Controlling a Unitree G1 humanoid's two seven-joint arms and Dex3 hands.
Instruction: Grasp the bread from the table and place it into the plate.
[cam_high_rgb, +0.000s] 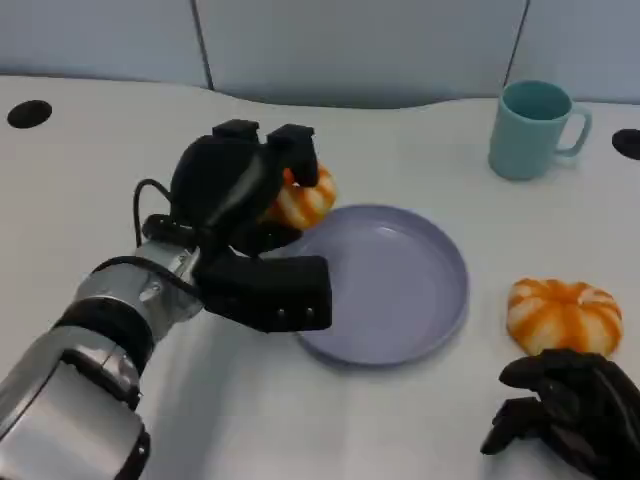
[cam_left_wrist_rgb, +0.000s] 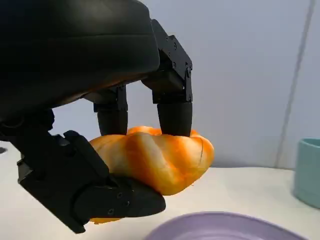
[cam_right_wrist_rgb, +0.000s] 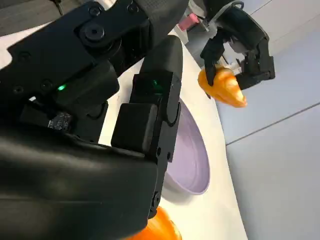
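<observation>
Beside plate (cam_high_rgb: 440, 300) rim, left robot hand (cam_high_rgb: 245, 185) grips bread (cam_high_rgb: 305, 200).

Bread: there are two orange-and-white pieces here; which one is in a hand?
The bread at the plate's far-left rim: the left hand grips it, lifted off the table. The other bread lies on the table right of the plate, by the right hand.

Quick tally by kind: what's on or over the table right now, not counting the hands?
Orange-and-white striped bread rolls: 2, one held by the left hand at, one on the table at
Round lavender plate: 1
Teal ceramic mug: 1
Total: 4
</observation>
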